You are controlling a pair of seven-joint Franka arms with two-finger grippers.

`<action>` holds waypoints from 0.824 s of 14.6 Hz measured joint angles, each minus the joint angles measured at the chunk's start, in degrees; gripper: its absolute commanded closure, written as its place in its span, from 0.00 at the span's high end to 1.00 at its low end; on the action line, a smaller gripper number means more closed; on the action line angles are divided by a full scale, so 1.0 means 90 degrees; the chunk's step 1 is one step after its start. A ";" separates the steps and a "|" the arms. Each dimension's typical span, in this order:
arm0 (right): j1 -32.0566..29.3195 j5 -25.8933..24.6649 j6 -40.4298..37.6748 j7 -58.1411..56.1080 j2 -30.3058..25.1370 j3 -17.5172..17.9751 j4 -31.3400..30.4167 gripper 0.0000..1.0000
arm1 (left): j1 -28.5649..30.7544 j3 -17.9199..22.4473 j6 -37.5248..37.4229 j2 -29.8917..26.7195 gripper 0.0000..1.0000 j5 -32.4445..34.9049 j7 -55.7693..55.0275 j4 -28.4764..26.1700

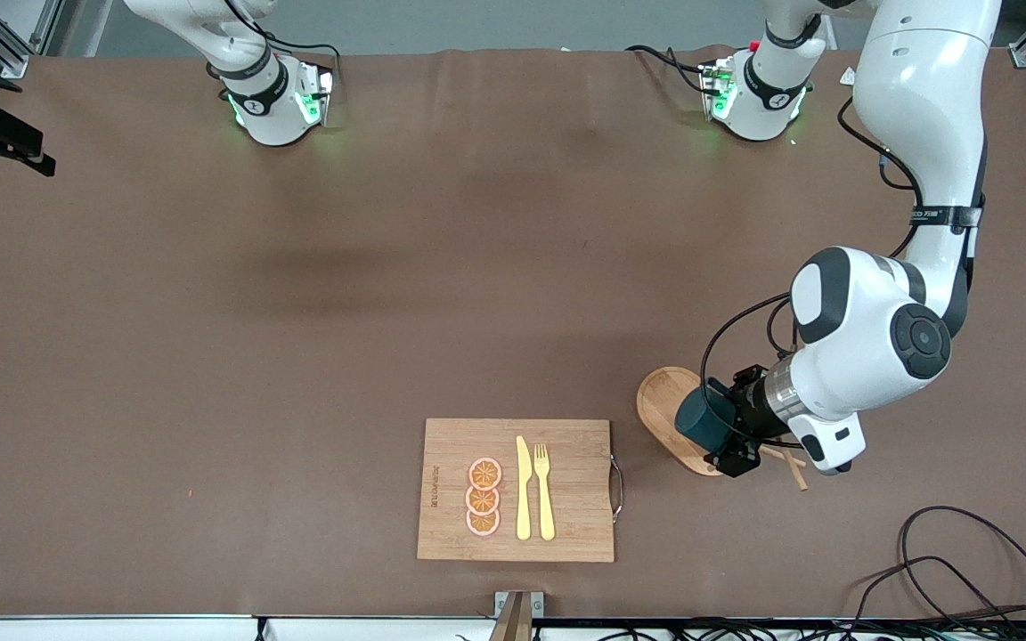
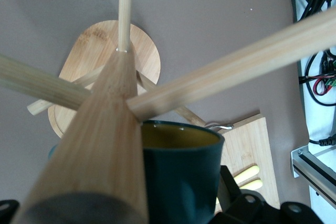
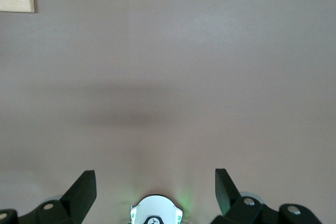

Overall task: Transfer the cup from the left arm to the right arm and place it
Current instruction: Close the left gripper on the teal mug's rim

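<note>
Cup (image 1: 705,420) tipped sideways on rack (image 1: 666,405)

On the brown bench (image 1: 210,312), the left arm reaches down to a wooden stand (image 1: 666,405) toward its own end. Its left gripper (image 1: 727,441) sits at the dark teal cup (image 1: 703,420) over the stand's oval base. Beside the stand lies a wooden board (image 1: 566,525) carrying 3 orange slices (image 1: 483,498), a yellow knife (image 1: 523,488) and a yellow fork (image 1: 544,491).

Brown table (image 1: 210,356) bears wooden board (image 1: 566,525) and mug stand (image 1: 660,401).
</note>
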 measured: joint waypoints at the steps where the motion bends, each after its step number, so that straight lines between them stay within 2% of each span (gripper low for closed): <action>1: 0.0000 0.0000 0.0000 0.0000 0.0000 0.0000 0.0000 1.00 | -0.0001 -0.0009 0.0014 -0.0001 0.57 0.0000 0.0000 0.0008; 2: 0.0000 0.0000 0.0000 0.0000 0.0000 0.0000 0.0000 1.00 | -0.0001 -0.0017 0.0054 0.0000 0.51 -0.0015 0.0000 0.0018; 3: 0.0000 0.0000 -0.0001 0.0000 0.0000 0.0000 0.0000 1.00 | -0.0001 -0.0023 0.0101 -0.0001 0.49 -0.0067 0.0000 0.0022; 12: 0.0000 0.0000 -0.0004 0.0000 0.0000 0.0000 -0.0012 1.00 | -0.0004 -0.0347 0.0137 -0.0163 0.49 -0.0143 -0.0331 0.0186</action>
